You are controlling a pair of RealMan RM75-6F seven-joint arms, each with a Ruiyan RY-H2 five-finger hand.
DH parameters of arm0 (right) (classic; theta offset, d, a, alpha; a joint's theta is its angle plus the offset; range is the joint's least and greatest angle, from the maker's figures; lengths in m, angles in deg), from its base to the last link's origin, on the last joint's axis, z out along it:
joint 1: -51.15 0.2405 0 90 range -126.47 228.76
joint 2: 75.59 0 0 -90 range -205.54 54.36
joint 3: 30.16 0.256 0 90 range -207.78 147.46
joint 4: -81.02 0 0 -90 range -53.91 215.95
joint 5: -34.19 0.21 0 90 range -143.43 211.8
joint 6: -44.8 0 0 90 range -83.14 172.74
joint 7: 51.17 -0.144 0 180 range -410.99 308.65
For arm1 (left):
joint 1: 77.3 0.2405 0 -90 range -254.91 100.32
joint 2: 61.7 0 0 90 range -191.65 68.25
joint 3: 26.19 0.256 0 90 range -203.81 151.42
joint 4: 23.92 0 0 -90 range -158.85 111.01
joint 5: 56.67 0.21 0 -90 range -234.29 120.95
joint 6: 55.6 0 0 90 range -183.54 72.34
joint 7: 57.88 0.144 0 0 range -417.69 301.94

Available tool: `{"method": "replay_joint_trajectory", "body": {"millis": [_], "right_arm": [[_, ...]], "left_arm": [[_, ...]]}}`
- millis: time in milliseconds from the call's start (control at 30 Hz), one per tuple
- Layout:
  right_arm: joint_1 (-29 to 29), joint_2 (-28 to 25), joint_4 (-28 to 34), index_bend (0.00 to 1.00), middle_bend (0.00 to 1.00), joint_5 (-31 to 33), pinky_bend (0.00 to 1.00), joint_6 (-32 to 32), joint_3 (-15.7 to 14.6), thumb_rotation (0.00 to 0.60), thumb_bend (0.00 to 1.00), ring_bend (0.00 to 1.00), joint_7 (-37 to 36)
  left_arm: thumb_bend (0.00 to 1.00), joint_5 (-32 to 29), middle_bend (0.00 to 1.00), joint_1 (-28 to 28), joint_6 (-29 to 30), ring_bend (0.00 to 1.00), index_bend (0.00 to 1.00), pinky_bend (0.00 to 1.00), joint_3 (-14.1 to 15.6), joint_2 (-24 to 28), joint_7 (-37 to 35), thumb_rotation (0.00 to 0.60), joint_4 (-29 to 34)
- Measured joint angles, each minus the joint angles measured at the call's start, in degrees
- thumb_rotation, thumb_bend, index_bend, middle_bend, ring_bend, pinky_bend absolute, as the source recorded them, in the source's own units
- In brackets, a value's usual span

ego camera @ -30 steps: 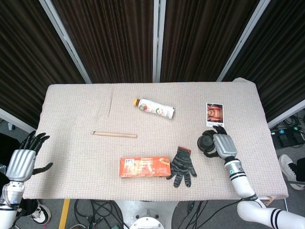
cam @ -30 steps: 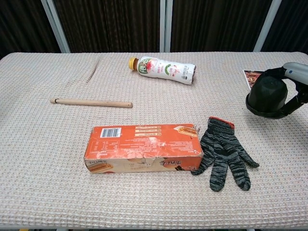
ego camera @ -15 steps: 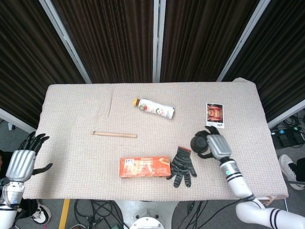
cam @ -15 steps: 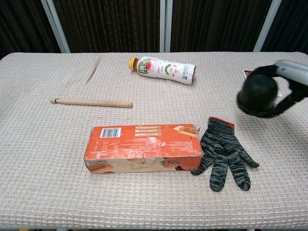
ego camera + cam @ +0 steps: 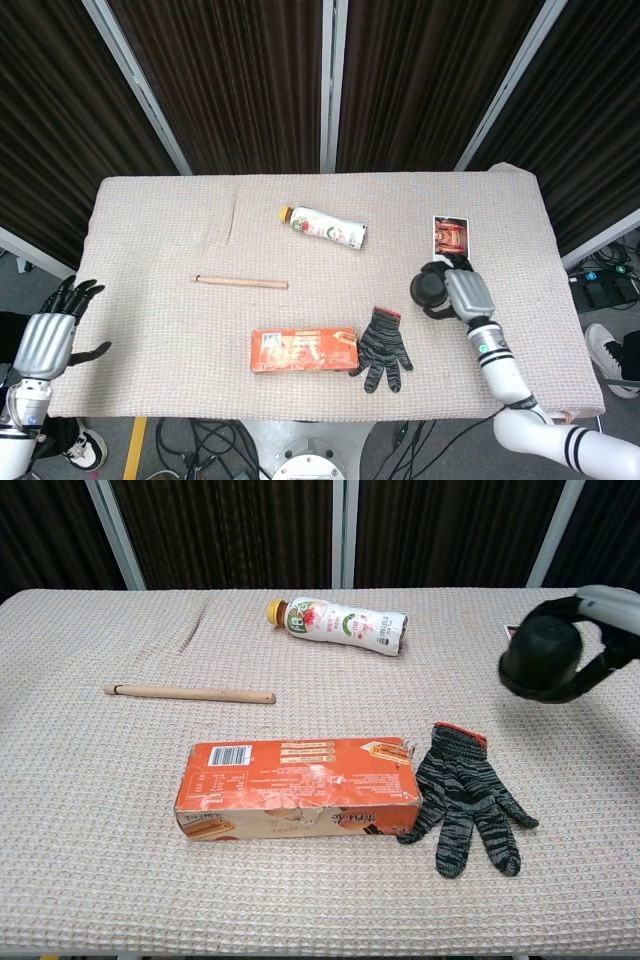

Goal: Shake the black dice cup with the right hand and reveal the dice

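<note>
1. Counter: rectangular, covered in beige waffle-weave cloth.
2. Orange carton: flat cardboard box, dented, near front edge.
3. Striped knit glove: limp, just right of carton.
4. Plastic bottle: lying on its side, toward back edge.
5. Right hand: fingers wrapped round black dice cup, rounded and matte, near right edge.
6. Left hand: off front-left corner, fingers spread, empty.
7. Wooden stick: slim, left of centre.

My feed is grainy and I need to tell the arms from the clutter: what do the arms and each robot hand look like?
Each robot hand has a silver-grey metallic back and black fingers: the left robot hand at the table's left edge, the right robot hand near the photo card. The right forearm is white and glossy, with a dark ring at the wrist bearing a small green mark and black stripes further back.
</note>
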Motion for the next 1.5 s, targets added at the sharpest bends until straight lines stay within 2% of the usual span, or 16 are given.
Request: {"method": "replay_joint_trajectory", "body": {"millis": [100,333,400,500,667,767,867,1033,1100,1200,1300,1400,1500], "right_arm": [[1.36,0.46,0.34,0.36,0.47,-0.28,0.0,1.71,0.14,0.6,0.18,0.07,-0.18],[10.28,11.44,1.31,0.36,0.47,-2.98,0.0,5.11,1.89,0.6,0.17,0.07,4.55],[10.36,11.71,1.74,0.36,0.47,-2.91,0.0,4.16,1.9,0.6,0.17,0.07,5.09],[7.58,8.08,2.38,0.36,0.47,-2.66,0.0,1.4,1.32,0.6,0.17,0.07,5.04],[-0.28,-2.49,2.6,0.36,0.47,-1.99,0.0,-1.97,-0.62,0.6,0.17,0.07,0.8],[-1.07,-4.25,2.69,0.36,0.47,-2.89,0.0,-1.47,-0.95,0.6,0.17,0.07,-1.59],[1.71,-0.68,2.78,0.36,0.47,-4.35,0.0,0.02,-0.8,0.6,0.17,0.07,-0.29],[9.08,10.05,3.71,0.36,0.47,-6.1,0.0,1.05,0.72,0.6,0.17,0.07,6.03],[9.99,11.09,4.23,0.36,0.47,-6.16,0.0,0.39,1.01,0.6,0.17,0.07,7.22],[8.6,9.08,5.1,0.36,0.47,-5.73,0.0,-1.7,1.34,0.6,0.17,0.07,7.59],[5.07,3.38,5.07,0.36,0.47,-4.46,0.0,-3.56,1.35,0.6,0.17,0.07,6.09],[0.8,-3.56,3.88,0.36,0.47,-2.82,0.0,-4.4,1.07,0.6,0.17,0.07,1.65],[-0.75,-5.95,3.07,0.36,0.47,-2.54,0.0,-3.88,0.78,0.6,0.17,0.07,-2.35]], "left_arm": [[0.13,0.24,0.13,0.22,0.61,0.0,0.17,0.19,0.07,0.1,0.43,0.6,0.23],[0.13,-0.48,0.13,0.76,0.82,0.0,0.17,0.19,-0.06,0.87,0.63,0.6,0.83],[0.13,-0.37,0.13,0.47,0.23,0.0,0.17,0.19,0.02,0.58,0.48,0.6,0.53],[0.13,0.02,0.13,-0.1,-0.52,0.0,0.17,0.18,0.17,-0.02,0.2,0.6,-0.14],[0.13,0.23,0.13,-0.52,-0.7,0.0,0.17,0.19,0.01,-0.67,0.15,0.6,-0.42],[0.13,0.43,0.13,-0.32,-0.37,0.0,0.17,0.19,0.23,-0.56,0.57,0.6,-0.16],[0.13,0.24,0.13,0.16,0.32,0.0,0.17,0.19,0.24,-0.13,0.97,0.6,0.41],[0.13,-0.08,0.13,0.54,0.35,0.0,0.17,0.19,0.38,0.53,1.4,0.6,0.9],[0.13,-0.1,0.13,0.43,0.01,0.0,0.17,0.19,0.44,0.34,1.13,0.6,0.67],[0.13,0.27,0.13,0.08,-0.55,0.0,0.17,0.19,0.63,-0.2,0.83,0.6,0.23],[0.13,0.8,0.13,-0.33,-0.76,0.0,0.17,0.19,0.72,-0.57,0.89,0.6,0.01],[0.13,0.73,0.13,-0.35,-0.65,0.0,0.17,0.19,0.6,-0.63,0.88,0.6,0.01],[0.13,0.58,0.13,-0.28,-0.73,0.0,0.17,0.19,0.65,-0.59,0.95,0.6,0.06]]}}
